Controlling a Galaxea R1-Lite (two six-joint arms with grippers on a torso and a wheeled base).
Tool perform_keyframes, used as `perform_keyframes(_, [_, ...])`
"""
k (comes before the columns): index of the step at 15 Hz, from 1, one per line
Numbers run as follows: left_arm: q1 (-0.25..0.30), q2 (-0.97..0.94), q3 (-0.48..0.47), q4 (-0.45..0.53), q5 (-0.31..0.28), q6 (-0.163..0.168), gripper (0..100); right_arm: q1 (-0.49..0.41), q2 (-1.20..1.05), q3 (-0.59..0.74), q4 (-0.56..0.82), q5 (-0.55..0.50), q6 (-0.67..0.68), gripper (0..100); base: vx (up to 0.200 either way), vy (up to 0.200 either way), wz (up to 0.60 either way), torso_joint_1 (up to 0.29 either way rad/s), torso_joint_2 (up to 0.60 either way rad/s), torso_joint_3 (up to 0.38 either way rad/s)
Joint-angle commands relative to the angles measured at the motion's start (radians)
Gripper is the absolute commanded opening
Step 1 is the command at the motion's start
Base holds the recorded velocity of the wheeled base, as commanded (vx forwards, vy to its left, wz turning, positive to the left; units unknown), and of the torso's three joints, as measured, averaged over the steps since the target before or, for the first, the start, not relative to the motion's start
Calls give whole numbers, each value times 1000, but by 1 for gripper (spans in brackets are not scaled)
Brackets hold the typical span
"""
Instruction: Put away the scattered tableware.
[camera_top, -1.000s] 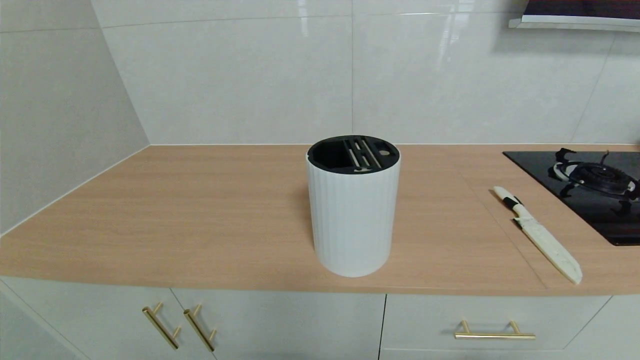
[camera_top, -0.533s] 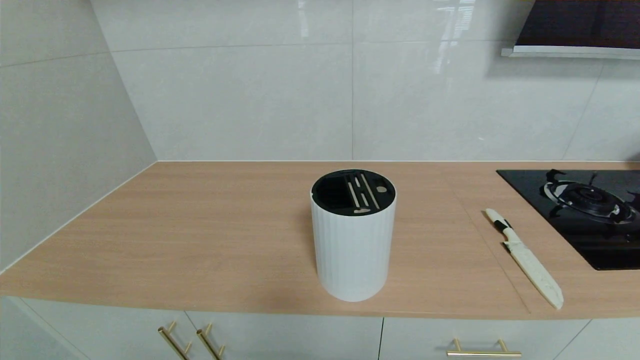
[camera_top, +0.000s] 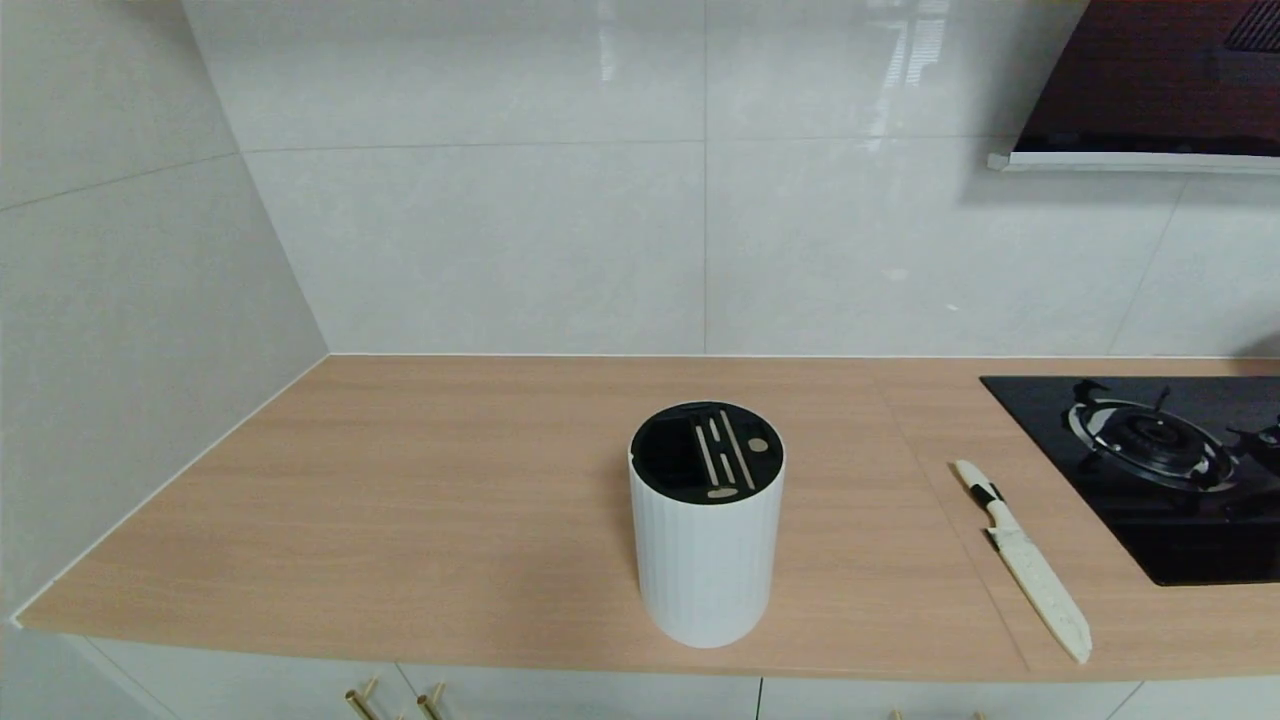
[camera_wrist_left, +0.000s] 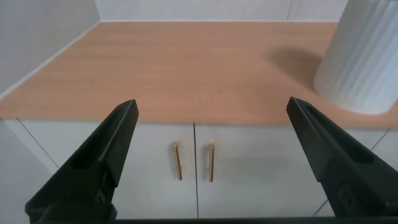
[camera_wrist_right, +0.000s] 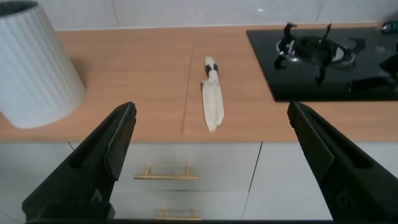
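Note:
A white ribbed cylindrical holder (camera_top: 706, 535) with a black slotted top stands near the counter's front edge; it also shows in the left wrist view (camera_wrist_left: 362, 57) and the right wrist view (camera_wrist_right: 34, 62). A cream speckled knife (camera_top: 1020, 556) with a black band on its handle lies flat on the counter between the holder and the stove, blade toward the front edge (camera_wrist_right: 211, 103). My left gripper (camera_wrist_left: 211, 134) is open, held off the counter in front of the cabinet doors. My right gripper (camera_wrist_right: 211, 134) is open too, in front of the counter edge facing the knife.
A black gas hob (camera_top: 1150, 460) sits at the right end of the wooden counter (camera_top: 450, 480). Tiled walls close the back and left. A range hood (camera_top: 1150, 90) hangs above the hob. Cabinet doors with brass handles (camera_wrist_left: 194, 160) lie below the counter.
The whole head view has shifted: the camera has risen or tilted up, so counter, holder and knife sit lower and look smaller. The objects themselves have not moved.

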Motion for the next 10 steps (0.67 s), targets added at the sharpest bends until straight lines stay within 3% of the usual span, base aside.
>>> perform_keyframes(1, [0, 0, 0, 0, 1, 0, 100, 0, 0, 0, 0, 0, -1, 100, 0, 0, 0, 203, -432, -242])
perform_keyframes(4, [0, 0, 1, 0, 1, 0, 100, 0, 0, 2, 0, 0, -1, 100, 0, 0, 0, 173, -370, -206])
perform_keyframes(8, [0, 0, 1, 0, 1, -2, 100, 0, 0, 0, 0, 0, 1, 100, 0, 0, 0, 12, -21, -12])
perform_keyframes(10, [0, 0, 1, 0, 1, -2, 100, 0, 0, 0, -2, 0, 1, 100, 0, 0, -600, 7, -2, 5])
